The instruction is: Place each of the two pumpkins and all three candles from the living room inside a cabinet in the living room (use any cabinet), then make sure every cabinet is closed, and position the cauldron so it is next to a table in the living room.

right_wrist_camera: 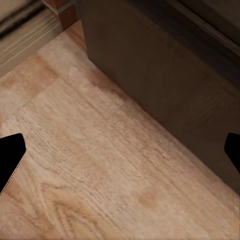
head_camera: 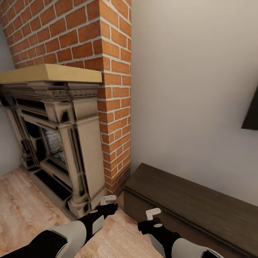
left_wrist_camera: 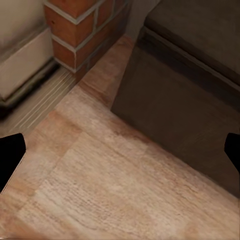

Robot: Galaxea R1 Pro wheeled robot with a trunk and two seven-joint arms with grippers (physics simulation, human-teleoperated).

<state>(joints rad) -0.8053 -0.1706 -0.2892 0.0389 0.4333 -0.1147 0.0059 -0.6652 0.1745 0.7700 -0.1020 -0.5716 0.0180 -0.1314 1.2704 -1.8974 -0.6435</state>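
Corner of living room, seen from head camera. Plain pale wall (head_camera: 193, 89) far beyond both claws, dark flat panel at its right edge, too cropped to name. Brick chimney (head_camera: 107, 71) ahead of left claw, running up out of view. Ornate fireplace (head_camera: 53, 143) with pale mantel shelf, ahead and outward of left claw, its base close by. Long low dark-brown cabinet (head_camera: 193, 200) just ahead of right claw, fronts shut, end face near the brick. Light wood floor (head_camera: 25, 208) beneath both claws.

Left claw (head_camera: 109, 201): fingers spread wide, nothing between them, hanging over bare floor between fireplace base and cabinet end. Right claw (head_camera: 153, 214): likewise spread and unloaded, close to cabinet front without touching. In wrist views, dark fingertips at frame edges (left_wrist_camera: 10, 155) (right_wrist_camera: 10, 157), floor planks between, cabinet face just beyond.

Step judged in hand: arrival at cabinet, before opening. No pumpkins, candles, cauldron or worktop visible here; whereabouts cannot be told. Next move, as a judgement: locating a grip edge on a drawer front, no handle being discernible, then pulling it out to receive items, or turning away to fetch the first item.
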